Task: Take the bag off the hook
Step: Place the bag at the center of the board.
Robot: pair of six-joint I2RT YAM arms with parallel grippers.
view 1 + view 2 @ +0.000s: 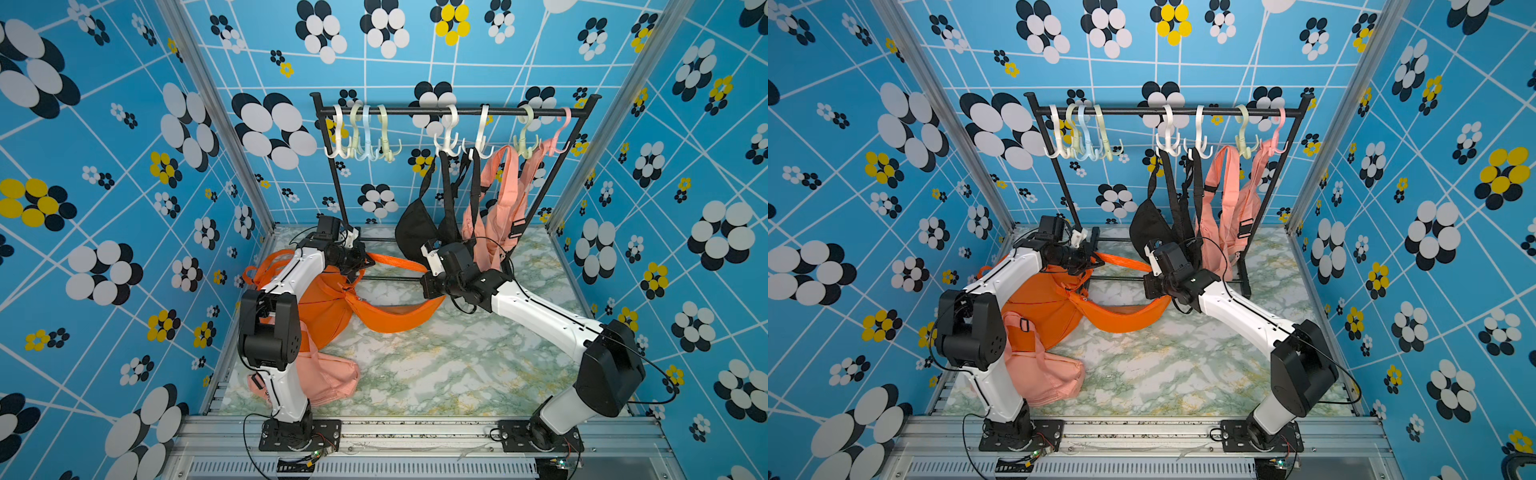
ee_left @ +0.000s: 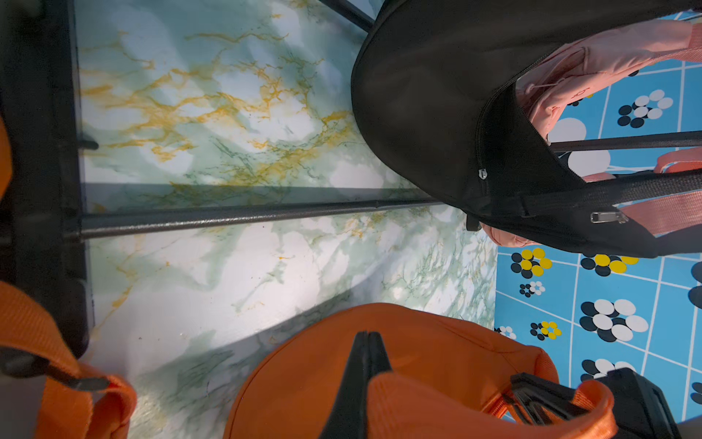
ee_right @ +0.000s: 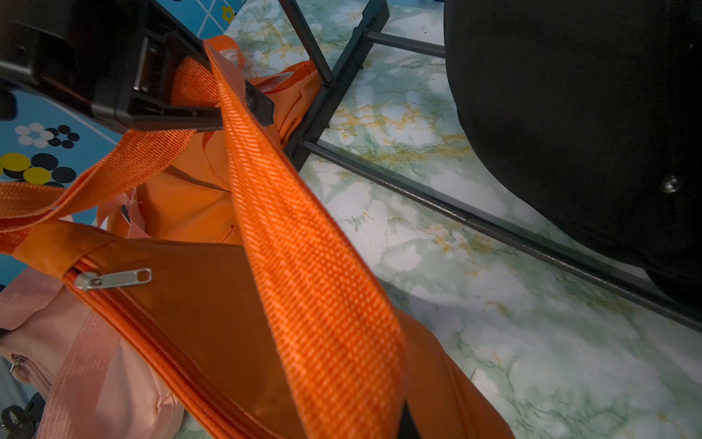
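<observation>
White link shells (image 1: 291, 270), black joint housings (image 1: 270, 328) (thin black cables (image 1: 660, 369) trailing), black screwed base plates (image 1: 299, 434).

Top views look down from above the table's (image 1: 457, 374) front edge; wrist views sit close, sharing the rack's base bar (image 2: 228, 218) (image 3: 494, 229).

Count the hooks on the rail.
8 on the rail. Bunched at its left end in both top views: white hook, green hook, blue hook, green hook. Spread toward its right: white hook, white hook, green hook, pink hook. None looks hidden.
</observation>
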